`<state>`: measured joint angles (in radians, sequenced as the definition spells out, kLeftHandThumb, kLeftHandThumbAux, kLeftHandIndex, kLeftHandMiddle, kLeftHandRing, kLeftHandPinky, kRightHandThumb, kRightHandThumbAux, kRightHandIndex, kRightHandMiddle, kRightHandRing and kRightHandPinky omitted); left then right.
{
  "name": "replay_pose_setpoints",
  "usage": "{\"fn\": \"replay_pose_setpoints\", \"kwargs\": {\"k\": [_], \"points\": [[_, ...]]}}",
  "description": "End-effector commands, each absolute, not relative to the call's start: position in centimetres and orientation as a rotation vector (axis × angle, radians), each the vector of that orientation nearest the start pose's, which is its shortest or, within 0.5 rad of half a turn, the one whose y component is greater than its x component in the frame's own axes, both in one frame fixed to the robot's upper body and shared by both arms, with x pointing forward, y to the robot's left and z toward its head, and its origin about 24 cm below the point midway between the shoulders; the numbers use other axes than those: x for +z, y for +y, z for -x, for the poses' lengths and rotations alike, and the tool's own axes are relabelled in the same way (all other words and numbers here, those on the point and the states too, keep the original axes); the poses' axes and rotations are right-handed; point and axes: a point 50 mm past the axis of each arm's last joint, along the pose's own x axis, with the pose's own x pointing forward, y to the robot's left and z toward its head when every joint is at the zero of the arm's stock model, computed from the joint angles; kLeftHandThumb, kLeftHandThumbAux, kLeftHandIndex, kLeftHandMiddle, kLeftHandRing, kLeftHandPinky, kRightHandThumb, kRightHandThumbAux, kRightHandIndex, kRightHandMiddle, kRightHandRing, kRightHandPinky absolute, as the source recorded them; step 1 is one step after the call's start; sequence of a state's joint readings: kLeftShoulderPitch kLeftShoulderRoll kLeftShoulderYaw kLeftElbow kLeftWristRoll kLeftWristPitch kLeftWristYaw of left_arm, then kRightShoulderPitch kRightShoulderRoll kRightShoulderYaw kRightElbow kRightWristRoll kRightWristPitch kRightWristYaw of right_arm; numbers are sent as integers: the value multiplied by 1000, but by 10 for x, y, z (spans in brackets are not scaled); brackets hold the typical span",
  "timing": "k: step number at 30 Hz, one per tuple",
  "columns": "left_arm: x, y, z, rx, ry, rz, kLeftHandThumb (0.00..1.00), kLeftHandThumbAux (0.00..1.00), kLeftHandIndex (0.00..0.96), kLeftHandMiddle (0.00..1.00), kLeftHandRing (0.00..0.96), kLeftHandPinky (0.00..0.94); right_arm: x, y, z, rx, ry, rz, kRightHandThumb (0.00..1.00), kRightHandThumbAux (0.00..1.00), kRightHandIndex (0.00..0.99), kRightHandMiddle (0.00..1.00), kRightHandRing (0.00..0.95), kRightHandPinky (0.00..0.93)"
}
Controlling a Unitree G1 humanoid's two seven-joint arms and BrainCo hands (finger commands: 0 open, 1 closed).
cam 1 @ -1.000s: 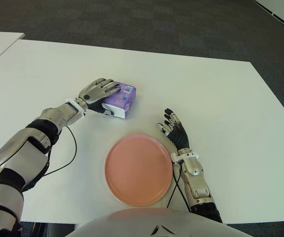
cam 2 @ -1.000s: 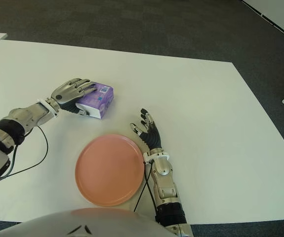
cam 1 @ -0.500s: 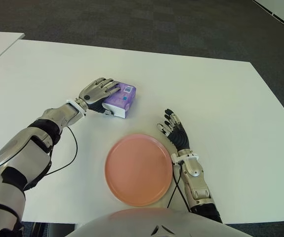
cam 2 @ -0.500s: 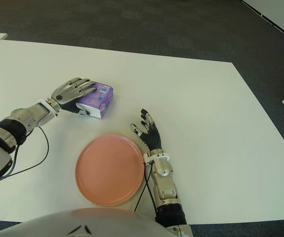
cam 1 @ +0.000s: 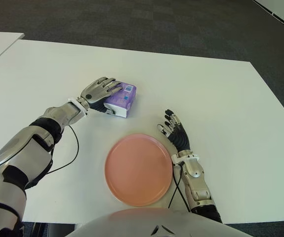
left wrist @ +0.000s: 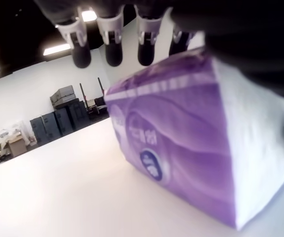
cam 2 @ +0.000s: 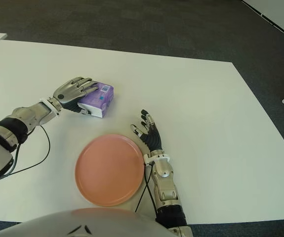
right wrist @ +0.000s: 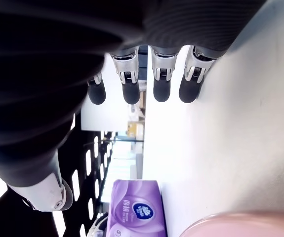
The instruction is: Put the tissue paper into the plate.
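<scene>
Both left hand (cam 1: 101, 92) and tissue pack (cam 1: 121, 97) slightly farther than before.

Layout relative to plate (cam 1: 139, 169) on table (cam 1: 221, 94).
Tissue pack (cam 1: 120, 98) behind plate and to its left, apart from rim, on table; left hand (cam 1: 98, 91) laid over pack's left side; right hand (cam 1: 175, 134) just beside plate's right rim, fingers spread.
</scene>
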<state>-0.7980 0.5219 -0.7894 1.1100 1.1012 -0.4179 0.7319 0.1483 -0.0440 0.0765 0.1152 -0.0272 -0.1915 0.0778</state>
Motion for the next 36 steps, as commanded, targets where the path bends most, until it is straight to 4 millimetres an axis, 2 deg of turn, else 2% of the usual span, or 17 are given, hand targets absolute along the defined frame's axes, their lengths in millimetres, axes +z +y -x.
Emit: {"fn": "replay_pose_setpoints", "kwargs": {"k": [1, 11, 22, 36], "points": [[42, 177, -343, -449, -630, -1781, 19, 394, 0, 0, 0, 0, -34, -152, -195, 106, 266, 54, 0, 704, 8, 32, 16, 23], [35, 171, -339, -484, -626, -1756, 40, 408, 0, 0, 0, 0, -34, -153, -194, 113, 259, 64, 0, 735, 9, 36, 22, 46], [-7, 165, -319, -563, -516, -1800, 59, 411, 0, 0, 0, 0, -34, -152, -193, 113, 262, 68, 0, 740, 4, 23, 12, 41], [-17, 167, -313, -603, -451, -1805, 88, 426, 0, 0, 0, 0, -33, -154, -192, 116, 260, 75, 0, 735, 0, 16, 4, 31]]}}
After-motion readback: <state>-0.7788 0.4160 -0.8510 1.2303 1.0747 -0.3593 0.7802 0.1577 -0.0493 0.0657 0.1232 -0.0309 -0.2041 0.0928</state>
